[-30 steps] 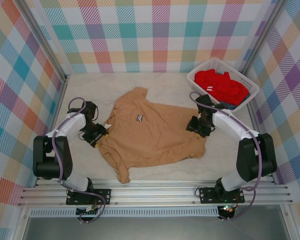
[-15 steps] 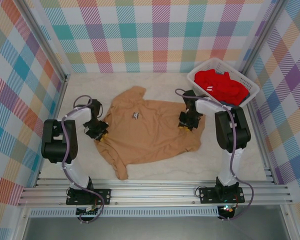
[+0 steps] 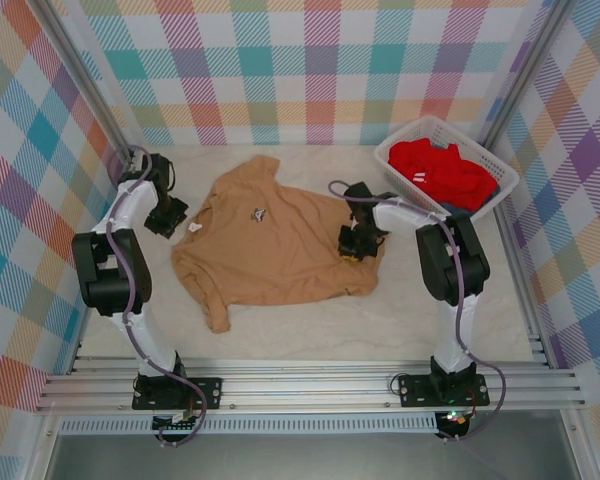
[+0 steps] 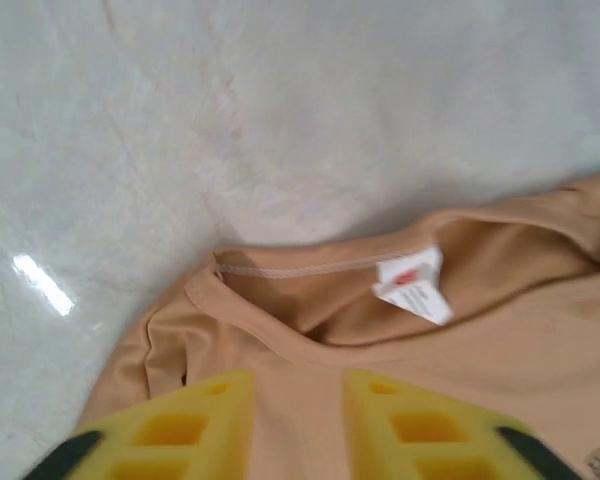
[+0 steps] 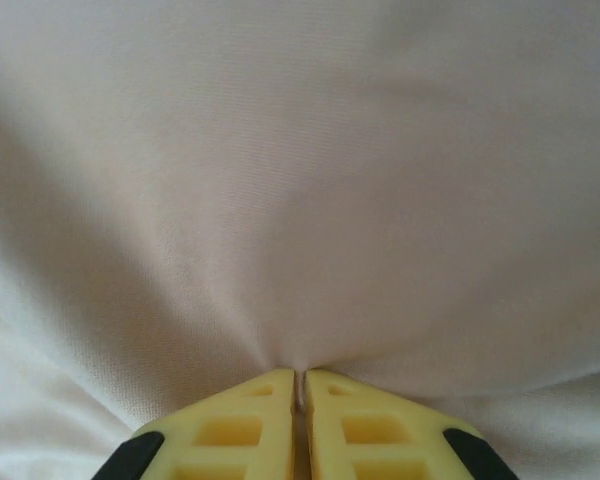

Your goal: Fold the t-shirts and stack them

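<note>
Pale bench (image 3: 408,301): tan-orange tee (image 3: 280,255) seemingly being spread, unfolded. Right gripper (image 5: 300,378) pinches its cloth; left gripper (image 4: 295,390) hovers above shoulder, empty. Next, probably: first fold.

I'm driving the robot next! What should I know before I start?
The left gripper has its fingers apart over the shoulder of the tan-orange t-shirt, near the collar, holding nothing.
The right gripper is shut, pinching that shirt's opposite edge.
The tan-orange t-shirt lies spread and unfolded on the table. The red t-shirt is bunched in the white basket, far right.
Done: nothing folded or stacked.
Left: fold both shirts, then stack them.
</note>
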You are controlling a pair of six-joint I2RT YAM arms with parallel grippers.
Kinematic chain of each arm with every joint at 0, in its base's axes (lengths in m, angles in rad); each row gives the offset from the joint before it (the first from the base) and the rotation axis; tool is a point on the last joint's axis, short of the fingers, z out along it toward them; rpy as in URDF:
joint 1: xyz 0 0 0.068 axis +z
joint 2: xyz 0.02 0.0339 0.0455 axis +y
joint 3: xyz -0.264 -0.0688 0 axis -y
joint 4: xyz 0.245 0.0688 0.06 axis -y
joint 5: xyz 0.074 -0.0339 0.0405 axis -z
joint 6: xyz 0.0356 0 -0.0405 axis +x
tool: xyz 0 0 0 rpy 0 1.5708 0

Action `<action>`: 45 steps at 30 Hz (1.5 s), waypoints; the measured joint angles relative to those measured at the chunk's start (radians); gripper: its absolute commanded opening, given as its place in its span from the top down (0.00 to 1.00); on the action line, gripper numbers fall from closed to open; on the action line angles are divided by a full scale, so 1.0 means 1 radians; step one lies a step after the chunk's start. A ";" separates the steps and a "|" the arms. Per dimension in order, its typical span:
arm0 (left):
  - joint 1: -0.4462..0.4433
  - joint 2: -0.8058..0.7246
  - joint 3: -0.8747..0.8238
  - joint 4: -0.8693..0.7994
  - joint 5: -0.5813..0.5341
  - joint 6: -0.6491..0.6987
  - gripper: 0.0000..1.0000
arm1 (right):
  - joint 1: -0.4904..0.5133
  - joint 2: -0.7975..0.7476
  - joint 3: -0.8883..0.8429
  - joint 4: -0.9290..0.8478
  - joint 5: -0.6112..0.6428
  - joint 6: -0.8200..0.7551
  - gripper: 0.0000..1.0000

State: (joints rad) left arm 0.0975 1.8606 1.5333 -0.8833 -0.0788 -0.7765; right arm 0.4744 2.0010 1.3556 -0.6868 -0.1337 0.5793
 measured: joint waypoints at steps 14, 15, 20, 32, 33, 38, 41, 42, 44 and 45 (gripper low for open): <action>-0.248 0.642 0.825 0.024 0.097 0.100 0.75 | -0.077 -0.238 -0.079 -0.046 0.055 0.029 0.62; -0.256 0.674 0.836 0.002 0.098 0.107 0.87 | -0.105 -0.236 -0.056 -0.047 0.075 0.039 0.60; -0.252 0.684 0.820 -0.085 0.091 0.127 1.00 | -0.191 -0.203 -0.022 -0.039 0.200 0.103 0.57; -0.210 0.581 0.908 -0.061 0.053 0.084 0.52 | -0.239 0.015 0.061 -0.039 0.310 0.103 0.52; -0.210 0.594 0.929 -0.034 0.056 0.083 0.52 | -0.244 0.022 0.073 -0.039 0.310 0.093 0.54; -0.220 0.689 0.956 0.162 0.071 0.097 0.48 | -0.259 0.064 0.128 -0.047 0.307 0.050 0.57; -0.233 0.768 0.968 0.245 0.087 0.122 0.46 | -0.259 0.071 0.140 -0.055 0.305 0.033 0.55; -0.240 0.790 0.976 0.258 0.089 0.129 0.45 | -0.259 0.072 0.142 -0.056 0.303 0.032 0.55; -0.261 0.834 0.986 0.279 0.089 0.146 0.43 | -0.259 0.077 0.150 -0.063 0.296 0.029 0.55; -0.271 0.847 0.987 0.286 0.089 0.157 0.42 | -0.259 0.080 0.156 -0.067 0.290 0.028 0.54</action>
State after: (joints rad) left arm -0.1738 2.7079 2.5206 -0.5972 0.0097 -0.6197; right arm 0.2150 2.0808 1.5112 -0.7536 0.1566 0.6071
